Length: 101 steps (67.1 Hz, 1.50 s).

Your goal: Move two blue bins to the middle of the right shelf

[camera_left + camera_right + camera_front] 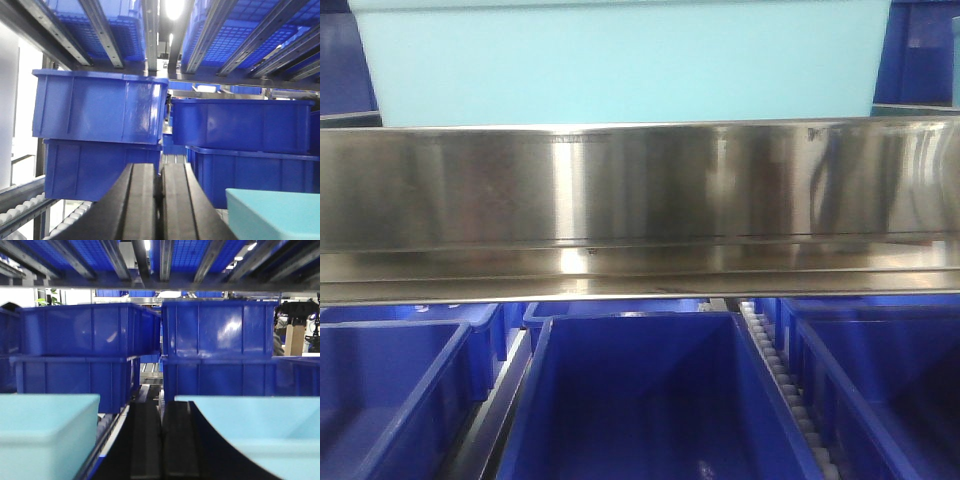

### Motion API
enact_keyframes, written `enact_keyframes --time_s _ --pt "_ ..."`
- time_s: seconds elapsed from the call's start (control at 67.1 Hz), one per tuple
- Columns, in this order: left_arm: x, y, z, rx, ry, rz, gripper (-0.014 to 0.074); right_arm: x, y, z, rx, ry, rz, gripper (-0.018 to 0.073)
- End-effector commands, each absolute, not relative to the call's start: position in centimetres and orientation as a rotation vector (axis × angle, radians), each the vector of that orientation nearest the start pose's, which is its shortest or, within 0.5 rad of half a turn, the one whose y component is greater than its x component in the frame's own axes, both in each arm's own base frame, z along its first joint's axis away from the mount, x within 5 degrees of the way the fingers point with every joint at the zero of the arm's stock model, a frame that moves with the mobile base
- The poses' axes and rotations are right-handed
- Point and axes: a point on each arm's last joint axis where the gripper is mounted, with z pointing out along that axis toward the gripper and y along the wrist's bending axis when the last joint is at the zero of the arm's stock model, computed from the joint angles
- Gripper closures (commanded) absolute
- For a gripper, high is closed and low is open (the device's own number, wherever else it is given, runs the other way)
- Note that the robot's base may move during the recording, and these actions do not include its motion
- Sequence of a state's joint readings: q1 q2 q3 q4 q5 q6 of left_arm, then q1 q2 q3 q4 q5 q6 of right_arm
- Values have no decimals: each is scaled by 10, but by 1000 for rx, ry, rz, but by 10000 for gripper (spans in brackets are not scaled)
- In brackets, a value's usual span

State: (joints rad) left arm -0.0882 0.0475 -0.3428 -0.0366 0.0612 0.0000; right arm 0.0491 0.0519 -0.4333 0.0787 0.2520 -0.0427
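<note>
At the top of the front view is 1 pale blue bin [620, 60]. It sits on a shiny steel shelf [640, 190], just behind the shelf's front edge. It is not clear which of the 2 bins this is. Under the shelf, dark blue crates [640, 400] stand side by side with their tops open. A white roller track [788, 400] runs between 2 of them.

The right wrist view shows both pale bins on the same level. The left bin [47, 435] is on one side of the right pincer [161, 410]. The right bin [260, 435] is on the other side. The right pincer is clenched. Its 2 black fingers are pressed close together with nothing between them, and they point into the gap between the 2 bins. Behind the bins, more dark blue crates are stacked 2 high. Metal rails [165, 260] run overhead.

In the left wrist view, the left pincer [161, 172] is clenched too and holds nothing. A corner of 1 pale bin shows low on the right, just beside the pincer. Dark blue crates are stacked ahead of it.
</note>
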Motion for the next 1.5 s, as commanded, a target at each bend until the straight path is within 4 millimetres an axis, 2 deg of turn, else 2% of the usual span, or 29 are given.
enact_keyframes --time_s 0.0,0.134,0.194,0.223,0.328,0.491,0.67,0.804,0.938,1.057,1.102,1.266,1.489 --pt "32 -4 336 41 1325 -119 475 25 3 349 -40 1408 76 554" --pt "45 -6 358 53 1396 -128 204 40 4 373 -41 1436 75 169" --pt "54 -7 364 61 1419 -140 111 51 5 374 -42 1473 73 24" --pt "57 -8 367 63 1427 -149 78 58 5 374 -46 1492 64 -18" --pt "72 -11 380 82 1455 -157 -2 78 5 375 -49 1516 51 -10" --pt "98 -22 401 144 1588 -203 -5 98 10 383 -75 1582 80 -10" --pt "130 -45 423 262 1736 -278 -3 121 25 414 -170 1697 159 -10" --pt "156 -62 436 329 1852 -297 -3 146 42 438 -252 1791 222 -10" --pt "185 -75 446 367 2003 -279 -3 182 62 453 -333 1966 242 -10" --pt "213 -86 453 392 2120 -263 -3 212 72 463 -330 2101 250 -10" --pt "224 -90 453 402 2162 -251 -3 222 75 467 -324 2158 254 -10" --pt "262 -105 443 431 2304 -225 -3 265 89 460 -333 2318 244 -10" --pt "310 -126 405 450 2478 -231 1 316 106 423 -344 2435 229 -10"
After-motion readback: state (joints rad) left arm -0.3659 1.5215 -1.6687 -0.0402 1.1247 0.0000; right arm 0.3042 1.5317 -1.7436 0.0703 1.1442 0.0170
